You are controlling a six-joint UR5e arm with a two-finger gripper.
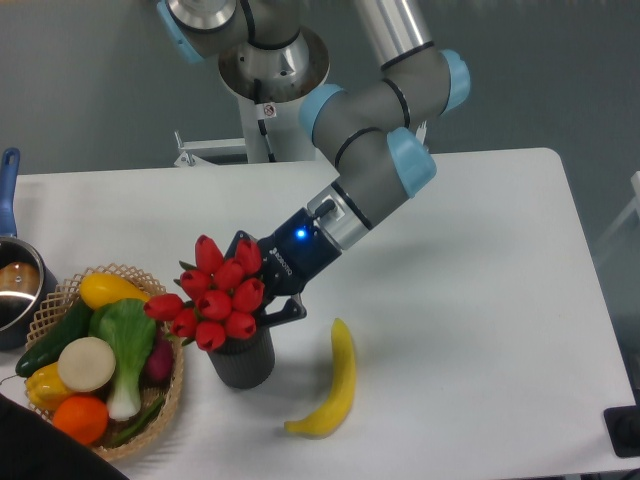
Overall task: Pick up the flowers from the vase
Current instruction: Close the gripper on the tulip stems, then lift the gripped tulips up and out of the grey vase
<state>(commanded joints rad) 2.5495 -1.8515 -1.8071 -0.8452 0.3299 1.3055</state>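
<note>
The flowers (214, 296), a bunch of red tulip buds with dark green leaves, stand tilted to the left above the mouth of the vase (243, 364), a short dark grey ribbed cylinder near the table's front. My gripper (263, 284) reaches in from the upper right and is shut on the flowers just under the buds, one finger above the bunch and one below it. The stems are hidden behind the buds and the gripper, so I cannot tell whether they are still inside the vase.
A yellow banana (335, 386) lies just right of the vase. A wicker basket (171, 392) of vegetables and fruit sits at the left. A steel pot (14, 288) with a blue handle is at the left edge. A dark shape (35, 450) intrudes at the bottom left corner.
</note>
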